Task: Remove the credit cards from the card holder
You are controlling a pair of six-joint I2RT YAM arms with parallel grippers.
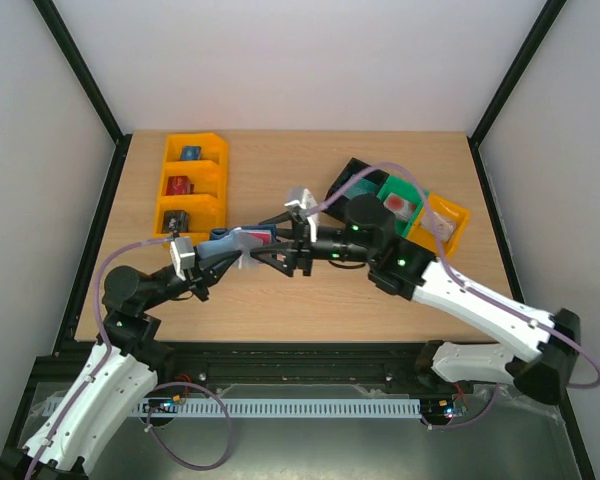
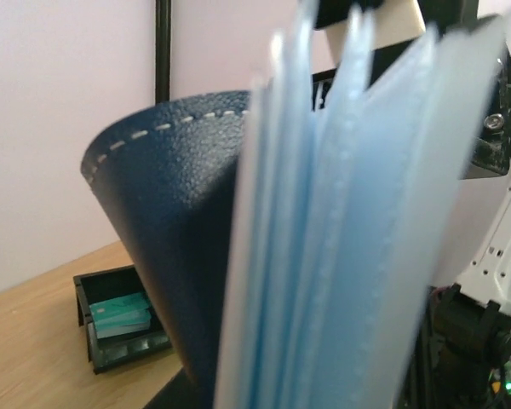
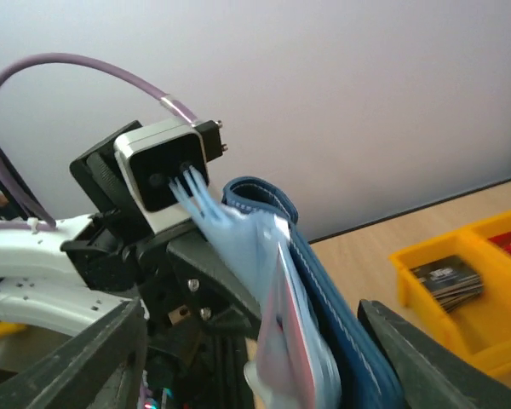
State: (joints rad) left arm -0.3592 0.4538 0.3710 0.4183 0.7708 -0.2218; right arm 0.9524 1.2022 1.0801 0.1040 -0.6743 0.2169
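The card holder (image 1: 228, 243) is a dark navy wallet held in the air over the middle of the table. My left gripper (image 1: 206, 262) is shut on its left end. In the left wrist view its navy cover (image 2: 175, 230) and fanned pale blue panels (image 2: 349, 247) fill the picture and hide my own fingers. My right gripper (image 1: 272, 246) stands open around the holder's other end. Its two dark fingers (image 3: 77, 358) stay apart from the holder (image 3: 358, 341). A card with a red and white face (image 3: 302, 341) sits among the panels.
An orange three-compartment bin (image 1: 192, 185) with small items stands at the back left. At the back right stand a black bin (image 1: 352, 180) holding teal cards (image 2: 119, 315), a green bin (image 1: 400, 205) and a yellow bin (image 1: 448, 224). Bare wood lies under both arms.
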